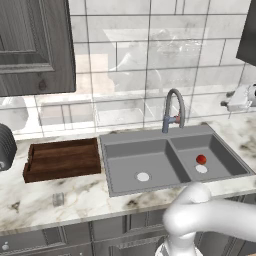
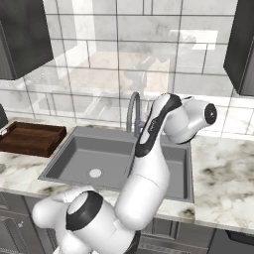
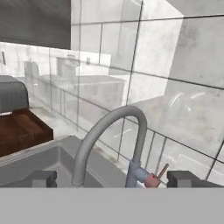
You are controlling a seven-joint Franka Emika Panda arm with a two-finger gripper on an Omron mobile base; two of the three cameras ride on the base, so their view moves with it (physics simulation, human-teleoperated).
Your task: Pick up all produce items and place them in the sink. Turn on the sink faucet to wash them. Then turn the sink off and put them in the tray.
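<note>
Facing the faucet (image 3: 131, 144) with fingers spread wide, the gripper (image 3: 112, 178) holds nothing

The marble counter (image 1: 60, 202) is the landmark. Behind it rises a wall of pale glossy tiles (image 1: 150, 60). Above its left end hangs a dark wooden cabinet (image 1: 32, 45). A grey ribbed thing (image 1: 5, 147) stands at its left edge.
</note>
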